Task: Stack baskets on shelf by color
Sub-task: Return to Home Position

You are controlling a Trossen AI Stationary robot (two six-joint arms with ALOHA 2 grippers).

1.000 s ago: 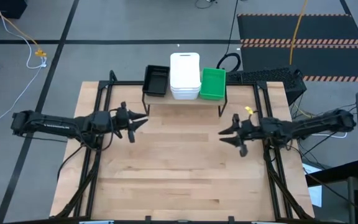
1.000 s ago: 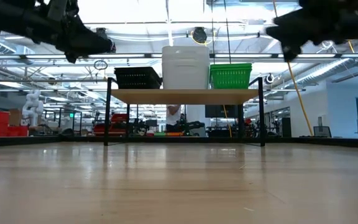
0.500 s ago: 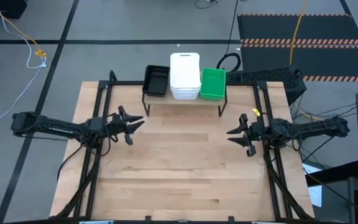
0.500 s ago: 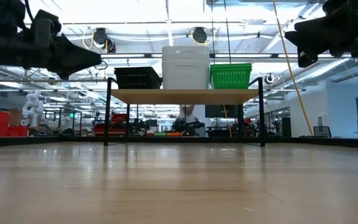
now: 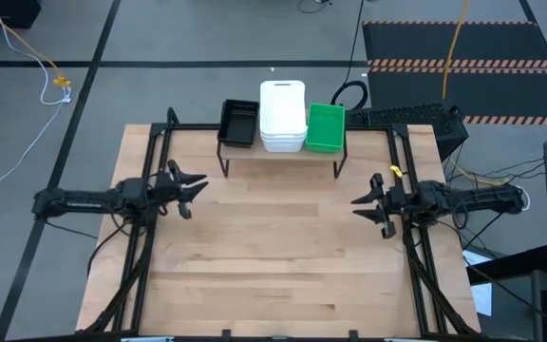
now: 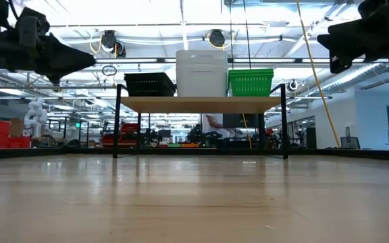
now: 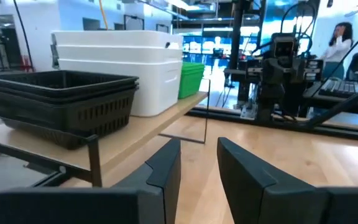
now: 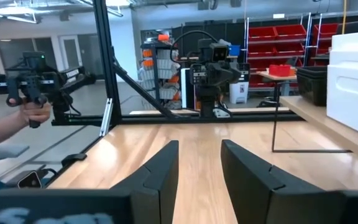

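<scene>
The shelf (image 5: 278, 157) stands at the table's far middle on its thin black legs. On it rest three stacks: the black mesh baskets (image 5: 238, 123) at the left, the white baskets (image 5: 282, 116) in the middle, the green baskets (image 5: 326, 127) at the right. They also show in the low view (image 6: 200, 73) and the left wrist view (image 7: 114, 68). My left gripper (image 5: 194, 184) is open and empty near the table's left edge, above the table. My right gripper (image 5: 364, 205) is open and empty near the right edge.
The black metal frame rails (image 5: 145, 256) run along the table's left and right sides under the arms. The wooden tabletop (image 5: 273, 266) spreads in front of the shelf. A person's hand (image 8: 33, 112) holding a controller shows beyond the table in the right wrist view.
Both grippers have drawn back from the shelf toward their own sides: the left toward the table's left edge, the right toward the right edge. Both have stayed open and empty. The baskets have kept still.
</scene>
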